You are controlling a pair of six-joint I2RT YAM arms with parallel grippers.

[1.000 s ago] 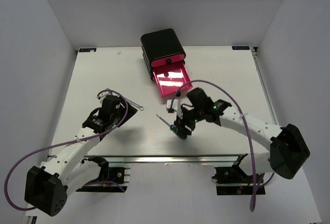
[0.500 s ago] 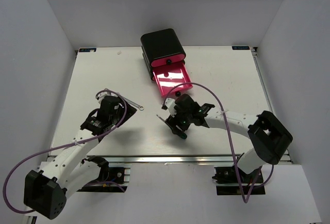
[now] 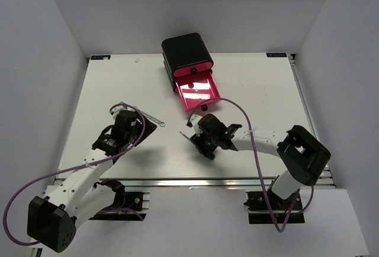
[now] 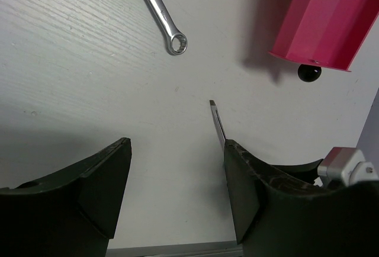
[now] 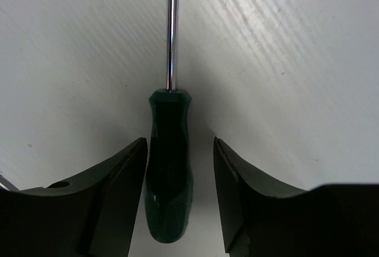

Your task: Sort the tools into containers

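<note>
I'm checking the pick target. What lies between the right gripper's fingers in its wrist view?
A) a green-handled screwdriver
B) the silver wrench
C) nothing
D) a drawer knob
A: the right wrist view shows the green-handled screwdriver lying inside the open right gripper, with a clear gap only on the right side of its handle.

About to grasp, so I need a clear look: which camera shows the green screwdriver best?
Right wrist: the screwdriver fills the frame, handle and shaft, between the open fingers of the right tool. Left wrist shows only its tip. Top external shows it small, partly hidden under that tool.
</note>
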